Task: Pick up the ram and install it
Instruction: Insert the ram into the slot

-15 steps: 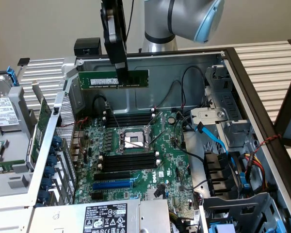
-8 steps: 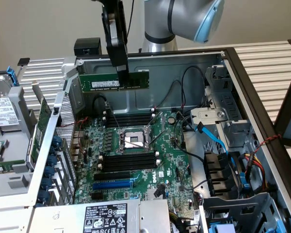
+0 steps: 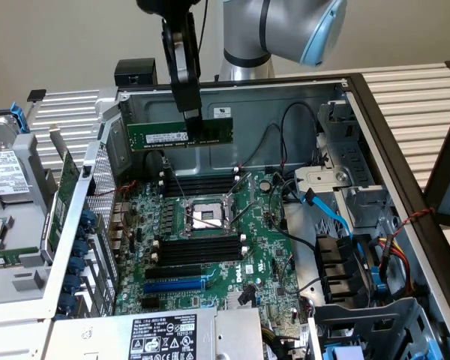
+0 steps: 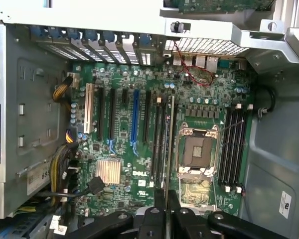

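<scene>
Green ram (image 3: 157, 135) hangs level above motherboard (image 3: 232, 225), clenched in pincer (image 3: 193, 122) at top edge, off-centre. Light, stiff, thin — likely fragile; best held near top edge — clear of bottom contacts.

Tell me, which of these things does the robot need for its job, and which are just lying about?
Needed: the ram, held in the shut gripper above the motherboard; the black memory slots.
Lying about: the processor socket; the blue cable; the green card at the exterior view's left.
</scene>
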Available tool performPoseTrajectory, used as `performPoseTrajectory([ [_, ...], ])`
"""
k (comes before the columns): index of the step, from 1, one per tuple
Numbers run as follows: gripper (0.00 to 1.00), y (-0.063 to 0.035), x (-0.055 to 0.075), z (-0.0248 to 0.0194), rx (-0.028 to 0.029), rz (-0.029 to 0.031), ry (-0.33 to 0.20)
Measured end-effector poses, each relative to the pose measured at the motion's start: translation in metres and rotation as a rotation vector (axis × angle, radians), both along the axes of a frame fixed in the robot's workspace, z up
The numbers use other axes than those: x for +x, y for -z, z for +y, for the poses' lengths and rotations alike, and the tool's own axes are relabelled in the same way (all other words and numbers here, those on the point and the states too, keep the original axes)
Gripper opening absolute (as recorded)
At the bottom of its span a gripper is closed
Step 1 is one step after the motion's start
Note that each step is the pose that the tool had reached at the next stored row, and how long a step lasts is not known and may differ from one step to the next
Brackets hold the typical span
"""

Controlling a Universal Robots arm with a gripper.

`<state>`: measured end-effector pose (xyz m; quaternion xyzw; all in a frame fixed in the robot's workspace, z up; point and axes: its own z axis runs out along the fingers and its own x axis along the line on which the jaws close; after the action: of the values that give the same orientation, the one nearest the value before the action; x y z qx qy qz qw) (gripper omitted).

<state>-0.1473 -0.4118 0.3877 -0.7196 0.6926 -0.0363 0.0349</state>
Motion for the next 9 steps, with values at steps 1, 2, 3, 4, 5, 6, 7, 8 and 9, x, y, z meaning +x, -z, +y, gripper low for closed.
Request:
performPoseTrajectory([
  [1, 0.14, 0.0015, 0.0006, 0.0001, 0.0001, -0.0001, -0.001],
  [2, 0.14, 0.0026, 0.0011, 0.0002, 0.0000, 0.0000, -0.002],
  [3, 0.14, 0.0035, 0.0016, 0.0003, -0.0002, 0.0000, -0.002],
  [4, 0.14, 0.0045, 0.0018, 0.0005, -0.0008, -0.0001, -0.002],
  [5, 0.14, 0.0055, 0.0022, 0.0005, -0.0015, -0.0001, -0.002],
  [6, 0.14, 0.0063, 0.0026, 0.0005, -0.0022, 0.0000, -0.002],
  [7, 0.14, 0.0073, 0.0027, 0.0006, -0.0028, 0.0001, -0.002],
  [8, 0.14, 0.0085, 0.0027, 0.0006, -0.0034, 0.0000, -0.002],
  [9, 0.14, 0.0099, 0.0028, 0.0006, -0.0050, 0.0000, -0.002],
])
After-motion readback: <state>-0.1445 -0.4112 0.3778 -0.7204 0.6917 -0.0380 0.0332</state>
